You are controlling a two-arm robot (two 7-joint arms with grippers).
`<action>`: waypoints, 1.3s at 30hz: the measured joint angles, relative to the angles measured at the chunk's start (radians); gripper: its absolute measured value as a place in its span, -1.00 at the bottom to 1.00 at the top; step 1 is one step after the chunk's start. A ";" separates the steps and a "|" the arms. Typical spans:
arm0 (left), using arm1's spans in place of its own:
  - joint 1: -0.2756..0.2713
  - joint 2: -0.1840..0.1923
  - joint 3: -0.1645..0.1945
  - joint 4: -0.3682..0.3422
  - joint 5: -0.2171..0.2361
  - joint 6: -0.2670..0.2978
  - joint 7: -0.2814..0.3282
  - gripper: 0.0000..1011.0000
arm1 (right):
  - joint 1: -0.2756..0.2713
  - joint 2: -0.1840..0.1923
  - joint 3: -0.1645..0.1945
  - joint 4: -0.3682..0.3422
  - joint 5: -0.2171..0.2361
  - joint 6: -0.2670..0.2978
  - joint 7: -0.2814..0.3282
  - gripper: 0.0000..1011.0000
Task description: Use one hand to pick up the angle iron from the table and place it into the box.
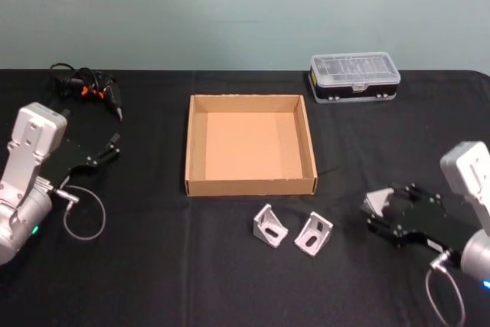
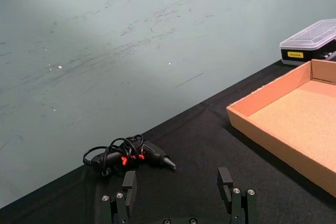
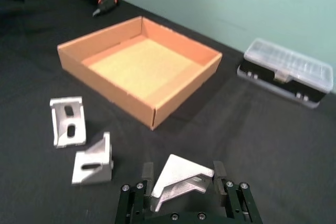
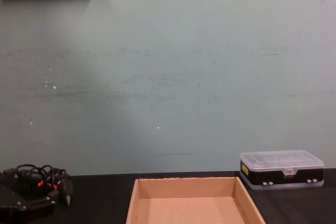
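head view: angle iron (image 1: 375,201) in hand (image 1: 381,210)

My arm shells (image 1: 29,147): boxy, silver-grey.
My jaws: black, with small silver screws (image 3: 126,187).
My cables (image 1: 84,220): thin grey loops at each wrist.

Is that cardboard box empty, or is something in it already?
Empty. The box shows a bare floor throughout; two metal brackets lie on the table before it, and a third bracket is in the right gripper.
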 joint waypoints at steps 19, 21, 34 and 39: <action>0.000 0.000 0.000 0.000 0.000 0.000 0.000 1.00 | 0.339 -0.199 -0.116 0.195 -0.095 0.034 0.085 0.36; 0.000 0.000 0.000 0.000 0.000 0.000 0.000 1.00 | 0.382 -0.234 -0.131 0.247 -0.102 0.023 0.090 0.36; 0.000 0.000 0.000 0.000 0.000 0.000 0.000 1.00 | 0.599 -0.405 -0.190 0.565 -0.161 -0.026 0.087 0.36; 0.000 0.000 0.000 0.000 0.000 0.000 0.000 1.00 | 0.660 -0.459 -0.208 0.671 -0.191 -0.019 0.074 0.36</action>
